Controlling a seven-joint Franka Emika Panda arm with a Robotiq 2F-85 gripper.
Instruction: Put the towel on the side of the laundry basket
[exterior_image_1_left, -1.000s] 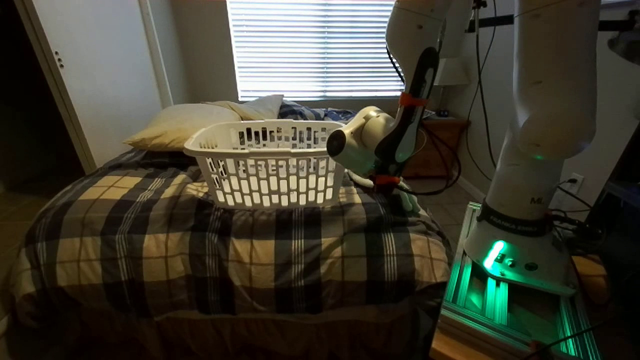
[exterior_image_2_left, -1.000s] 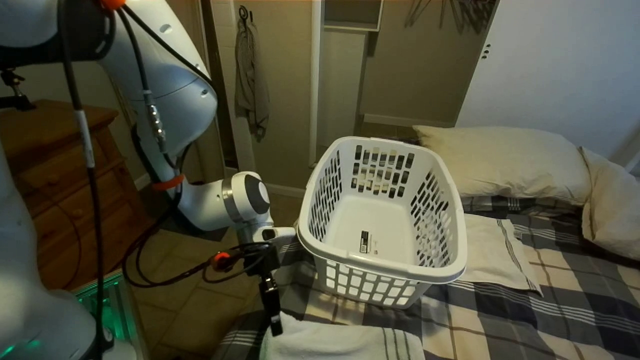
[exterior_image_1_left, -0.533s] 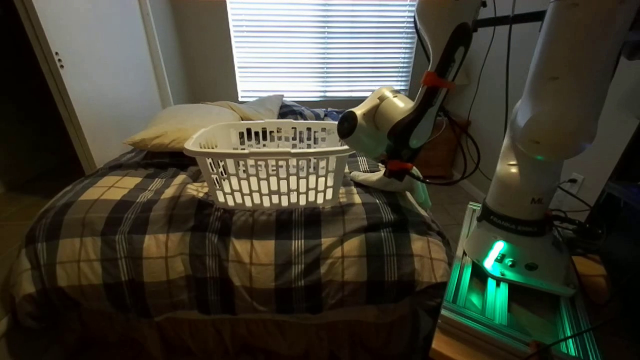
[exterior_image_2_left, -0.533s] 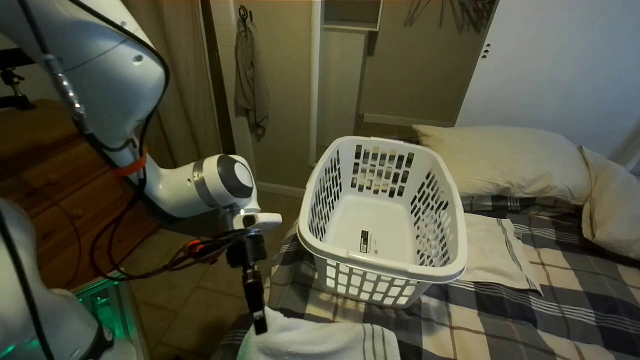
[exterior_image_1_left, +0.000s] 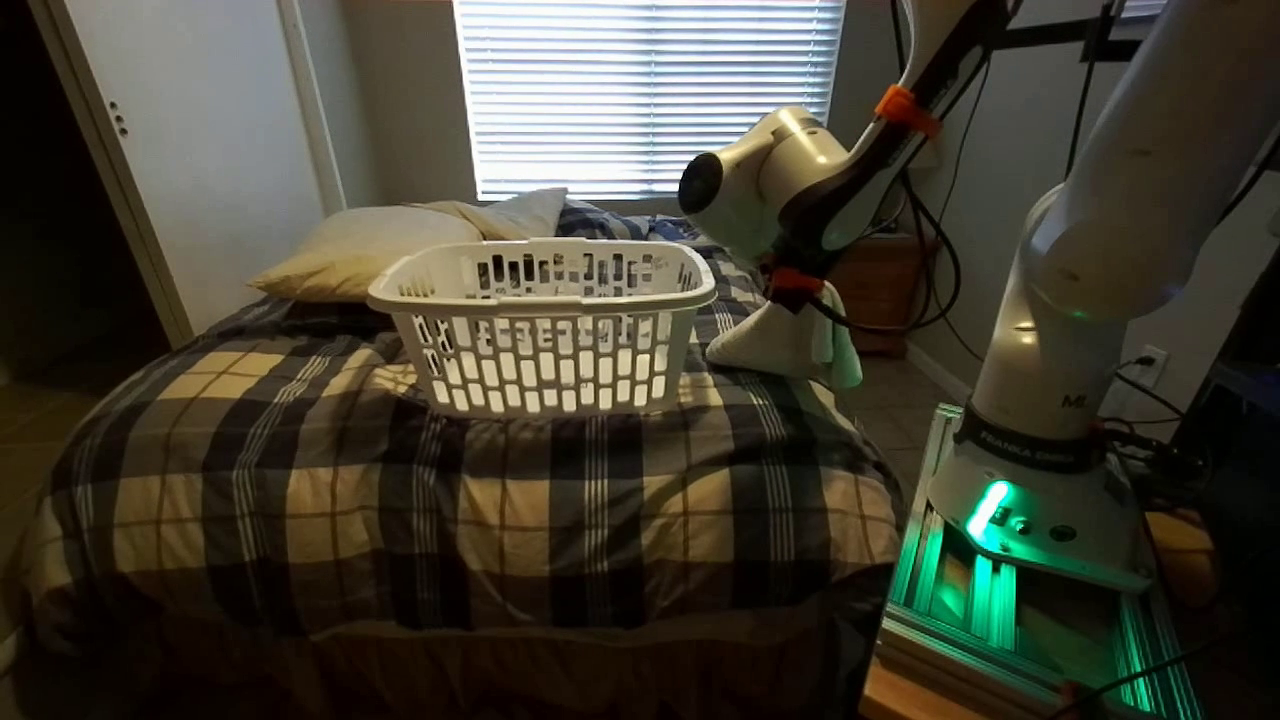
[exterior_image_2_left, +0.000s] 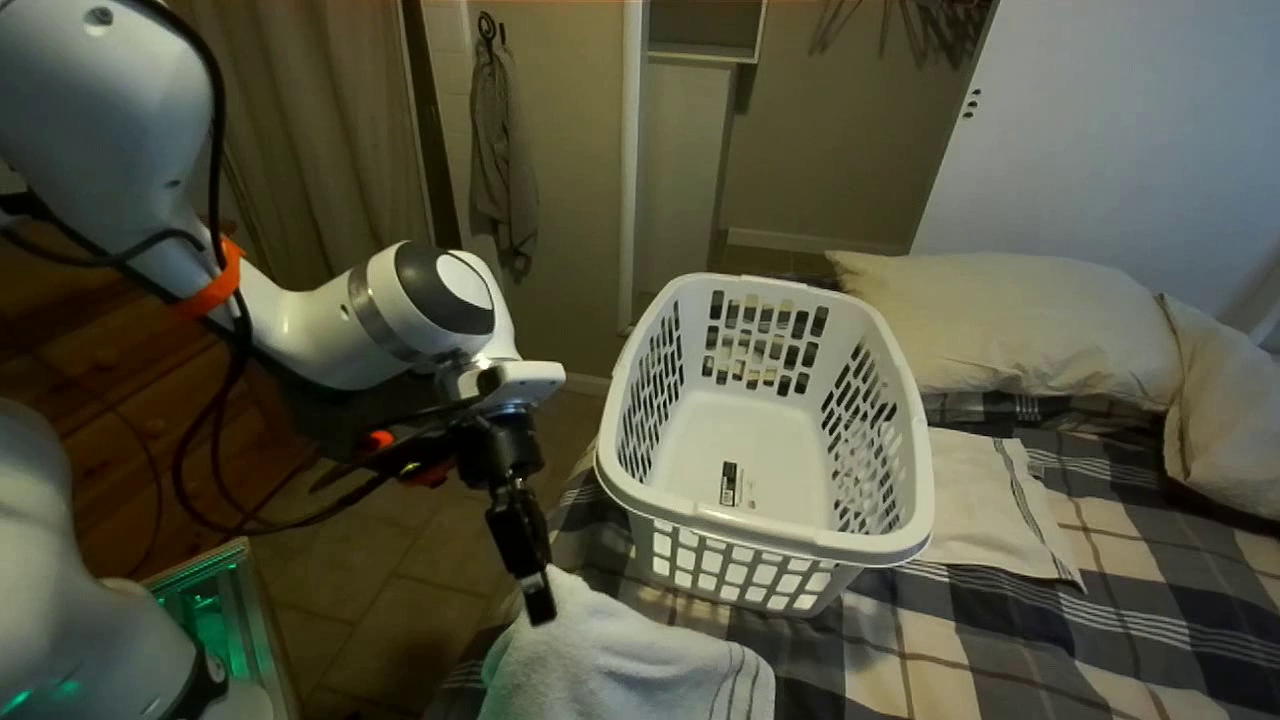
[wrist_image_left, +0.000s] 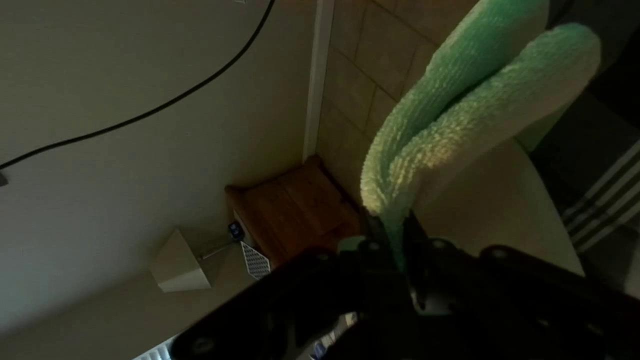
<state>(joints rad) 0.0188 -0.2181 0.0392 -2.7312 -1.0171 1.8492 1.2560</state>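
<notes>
The white laundry basket stands upright on the bed; its rim shows in both exterior views (exterior_image_1_left: 540, 303) (exterior_image_2_left: 765, 530). A white towel with dark stripes near one end (exterior_image_2_left: 630, 650) hangs from my gripper (exterior_image_2_left: 541, 598). Its lower part seems to rest on the bed beside the basket. It also shows in an exterior view (exterior_image_1_left: 772, 342), right of the basket. In the wrist view, a fold of the towel (wrist_image_left: 440, 130), tinted green, is pinched between my fingertips (wrist_image_left: 392, 232). The fingertips are hidden behind the arm and towel in an exterior view.
A second white cloth with a striped edge (exterior_image_2_left: 985, 500) lies flat on the plaid bedspread (exterior_image_1_left: 500, 520) on the basket's far side. Pillows (exterior_image_2_left: 1020, 320) lie behind it. A wooden nightstand (exterior_image_1_left: 870, 275) and lamp (wrist_image_left: 180, 265) stand past the bed. Loose cables hang from the arm.
My gripper has moved mostly up. The towel has slid along with it, and its held part has risen into a peak. The basket has not moved.
</notes>
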